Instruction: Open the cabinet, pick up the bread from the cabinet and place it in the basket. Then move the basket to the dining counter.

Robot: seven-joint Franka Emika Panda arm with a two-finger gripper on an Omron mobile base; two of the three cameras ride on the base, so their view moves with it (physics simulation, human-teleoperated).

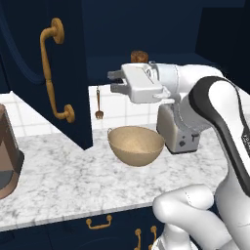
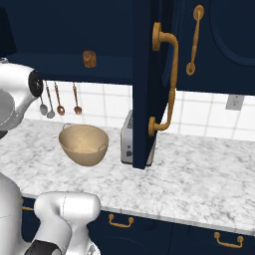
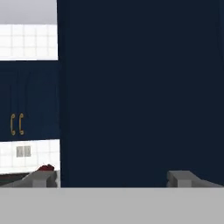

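A navy kitchen with a white tiled backsplash and a marbled worktop [image 1: 63, 171] running over brass-handled drawers. Above it the cabinet [image 2: 149, 74] stands with both doors swung out: one door with its long brass handle [image 1: 51, 73] juts toward the camera in the left base view, the other does the same in the right base view. On the open shelf sits the bread [image 2: 89, 58], a small brown lump near the shelf's front edge; in the left base view it peeks out just above and behind the hand. The basket [image 1: 135, 145] rests on the worktop below the shelf, just beside a silver toaster [image 1: 178, 131], with a few utensils [image 2: 60, 102] hanging on the tiles behind.

The gripper [image 1: 113, 81] is raised at about shelf height, pointing sideways toward the left-hand door, its fingers spread wide with nothing between them. The hand view looks flat onto dark navy panel, with the two tips far apart at the bottom.

By my reading the opening step is still under way and the pick is yet to begin. The next move calls for carrying the hand on left against the left-hand door to push it further open before going for the bread, reaching in without clipping either door, then closing on it
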